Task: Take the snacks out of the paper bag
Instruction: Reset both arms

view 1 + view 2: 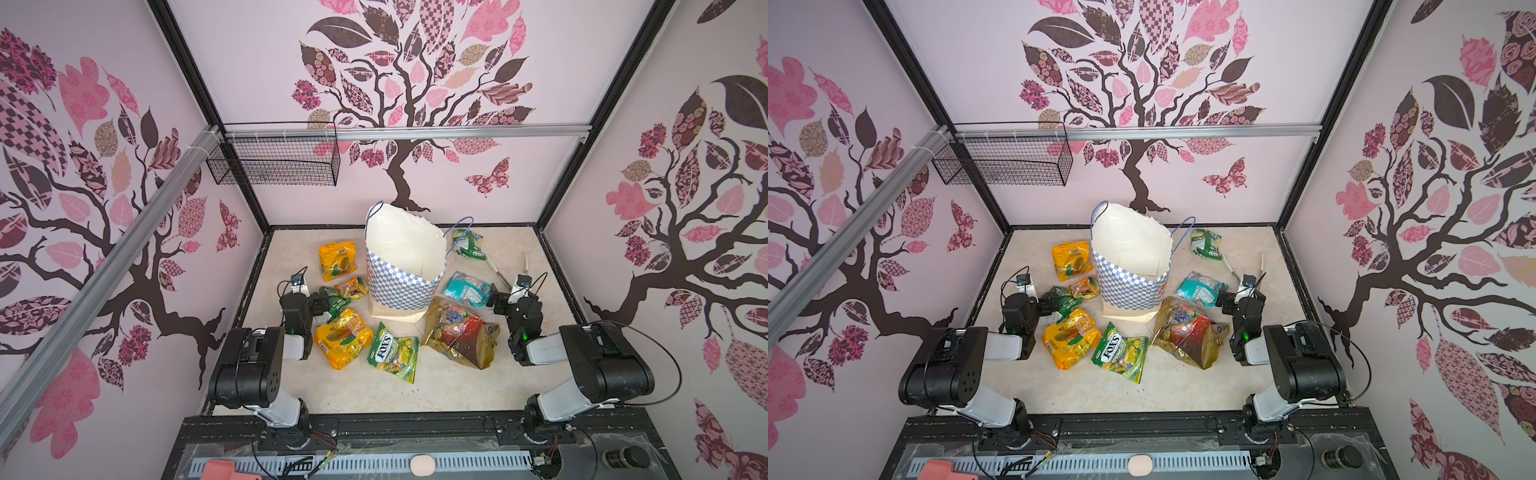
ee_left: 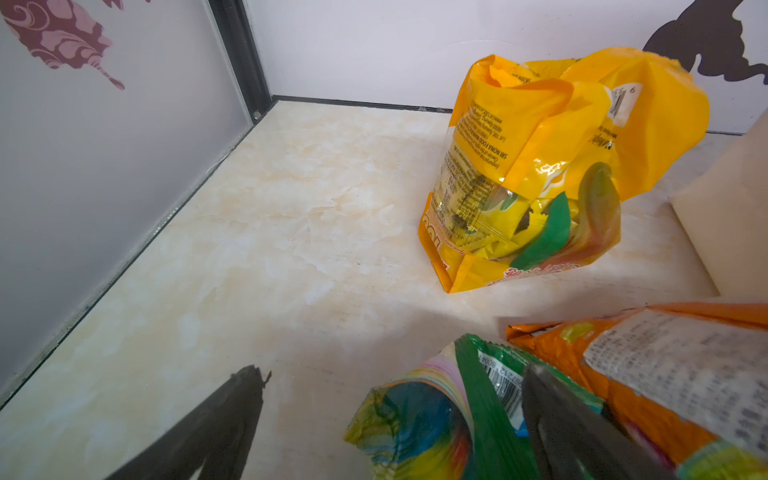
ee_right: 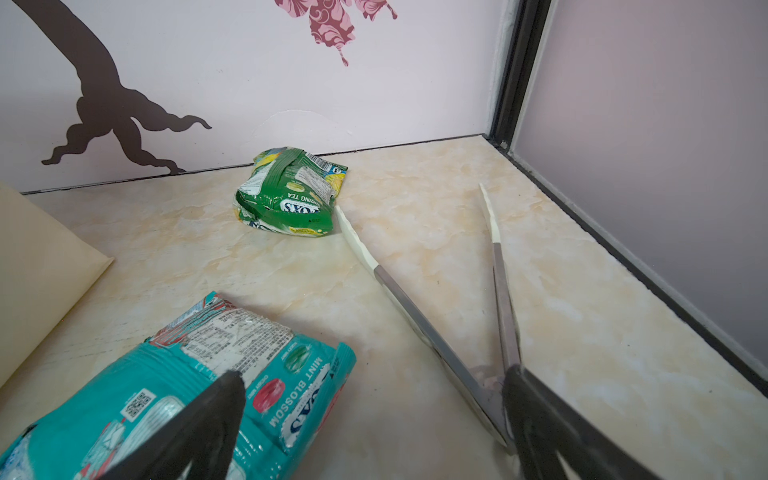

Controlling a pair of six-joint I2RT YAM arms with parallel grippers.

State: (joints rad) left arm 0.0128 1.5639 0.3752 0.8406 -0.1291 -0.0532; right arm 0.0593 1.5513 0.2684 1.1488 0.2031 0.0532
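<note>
Inside paper bag [image 1: 401,282], bottom hidden (front wall blocks view).

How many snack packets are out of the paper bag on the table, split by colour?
Orange-yellow packets: 3
Green packets: 3
Teal packet: 1
Gold-and-red clear pack: 1
Total: 8
</note>
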